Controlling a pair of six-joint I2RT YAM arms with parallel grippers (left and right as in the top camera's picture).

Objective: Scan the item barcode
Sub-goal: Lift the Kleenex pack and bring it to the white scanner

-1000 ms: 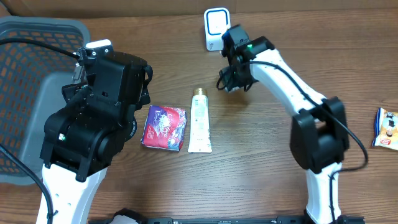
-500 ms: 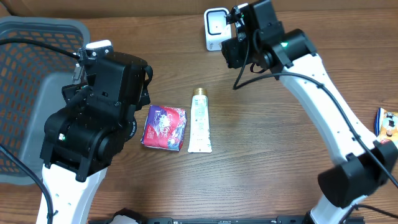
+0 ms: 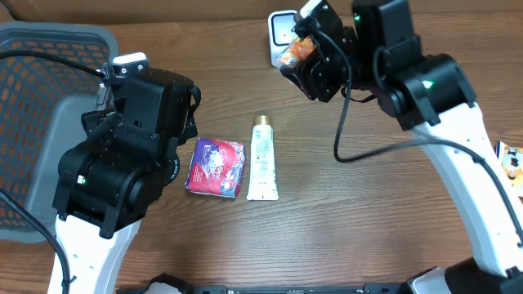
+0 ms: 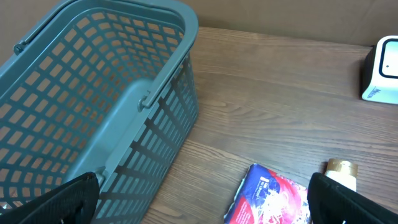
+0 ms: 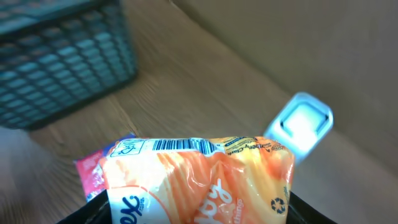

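Note:
An orange plastic packet (image 5: 199, 180) hangs in my right gripper (image 5: 199, 211), which is shut on its lower part; a black barcode (image 5: 183, 145) runs along its top edge. In the overhead view the packet (image 3: 292, 51) and right gripper (image 3: 301, 59) are raised beside the white scanner (image 3: 280, 31) at the table's far edge. The scanner (image 5: 300, 124) lies beyond the packet in the right wrist view. My left gripper (image 4: 202, 208) stands open and holds nothing, high over the table between the basket and a red-blue packet.
A grey-green basket (image 3: 33, 98) fills the left side. The red-blue packet (image 3: 216, 167) and a white tube (image 3: 262, 159) lie side by side mid-table. Another small packet (image 3: 511, 167) sits at the right edge. The left arm (image 3: 131, 147) looms over the basket's right side.
My right arm has risen and swung toward the scanner with the orange packet, which now shows in the overhead view. The left arm has not moved.

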